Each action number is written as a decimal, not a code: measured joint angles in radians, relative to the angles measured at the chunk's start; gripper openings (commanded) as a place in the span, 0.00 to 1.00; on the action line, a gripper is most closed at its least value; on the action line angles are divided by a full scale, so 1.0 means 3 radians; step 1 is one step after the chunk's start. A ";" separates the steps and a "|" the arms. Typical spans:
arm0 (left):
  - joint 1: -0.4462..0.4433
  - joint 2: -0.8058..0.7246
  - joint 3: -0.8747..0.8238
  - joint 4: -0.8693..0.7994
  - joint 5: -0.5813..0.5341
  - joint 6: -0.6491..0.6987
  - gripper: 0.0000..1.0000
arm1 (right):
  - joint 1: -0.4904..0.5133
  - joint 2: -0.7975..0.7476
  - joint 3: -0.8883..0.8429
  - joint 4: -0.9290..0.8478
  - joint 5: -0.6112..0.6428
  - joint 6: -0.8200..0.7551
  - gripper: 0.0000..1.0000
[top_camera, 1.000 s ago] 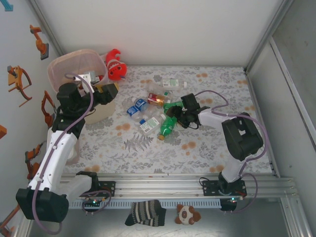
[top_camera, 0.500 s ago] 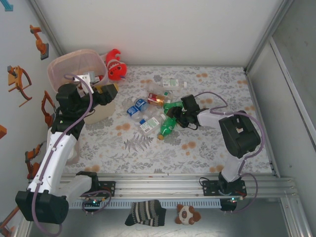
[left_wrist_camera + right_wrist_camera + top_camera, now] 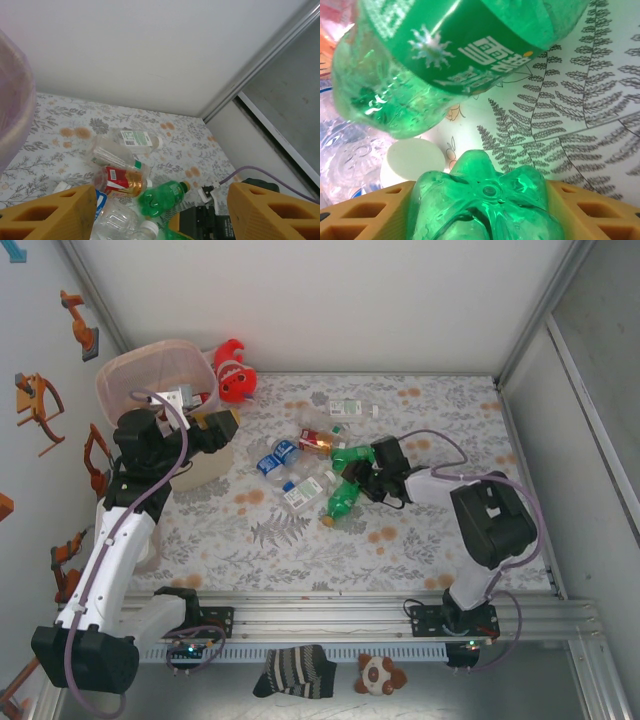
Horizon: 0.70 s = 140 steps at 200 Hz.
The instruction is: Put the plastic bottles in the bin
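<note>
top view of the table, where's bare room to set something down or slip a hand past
Free: the mat's near strip between the bottle pile and the rail; the far-right corner beyond the right arm. Crowded: the centre, where the right claw grips a green bottle; the far-left corner with bin, plush and left claw.

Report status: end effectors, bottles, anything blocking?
Left end effector open, empty, beside the bin. Right end effector clamped on a green bottle at its base. Second green bottle crowds the grip; rest of the pile on the table.
</note>
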 measured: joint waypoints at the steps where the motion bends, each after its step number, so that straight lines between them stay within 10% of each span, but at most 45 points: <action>1: 0.0000 0.0000 0.0000 0.0001 0.0000 0.0000 0.69 | 0.0000 -0.0008 -0.0003 -0.0003 0.0004 -0.0005 0.57; 140: -0.0113 0.0239 0.0001 0.0350 0.0636 0.0315 0.67 | 0.0001 -0.1544 0.0338 -0.0314 -0.0509 -0.2532 0.52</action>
